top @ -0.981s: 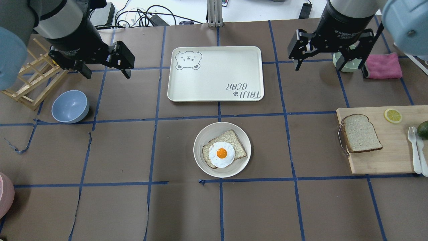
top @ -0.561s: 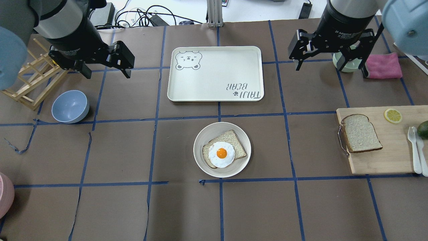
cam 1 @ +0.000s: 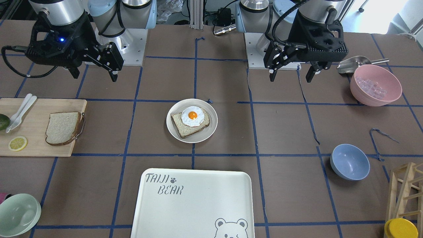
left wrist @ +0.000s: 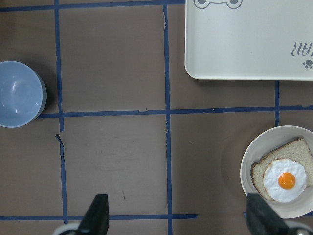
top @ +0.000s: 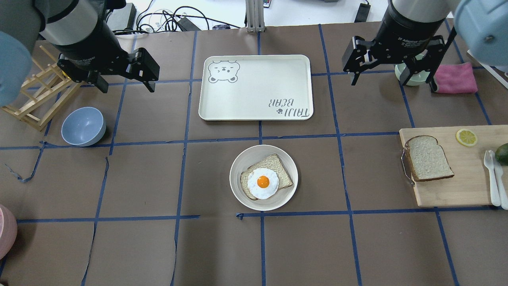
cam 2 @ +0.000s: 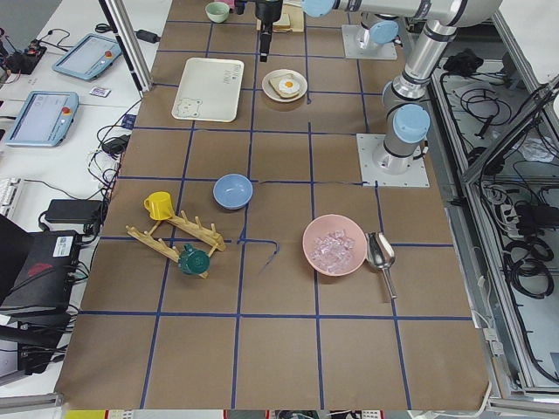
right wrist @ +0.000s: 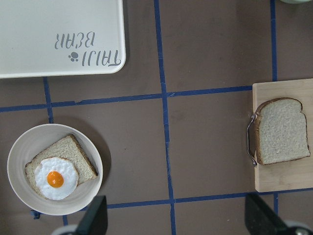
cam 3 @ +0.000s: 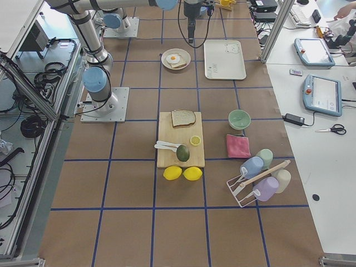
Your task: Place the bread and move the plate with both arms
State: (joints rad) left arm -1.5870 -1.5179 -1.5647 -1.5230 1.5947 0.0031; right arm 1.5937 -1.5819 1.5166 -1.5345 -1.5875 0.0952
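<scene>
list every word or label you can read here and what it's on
"TAIJI BEAR": printed on the white tray, beside a paw mark.
"2F Adaptive": on the body of the right claw; the rest is cut off.
Print on the left claw: too blurred to read.

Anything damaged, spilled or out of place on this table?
Only the brown table cover: its paper is torn along seams, and a strip of blue tape has peeled loose near the blue bowl. Nothing spilled.
</scene>
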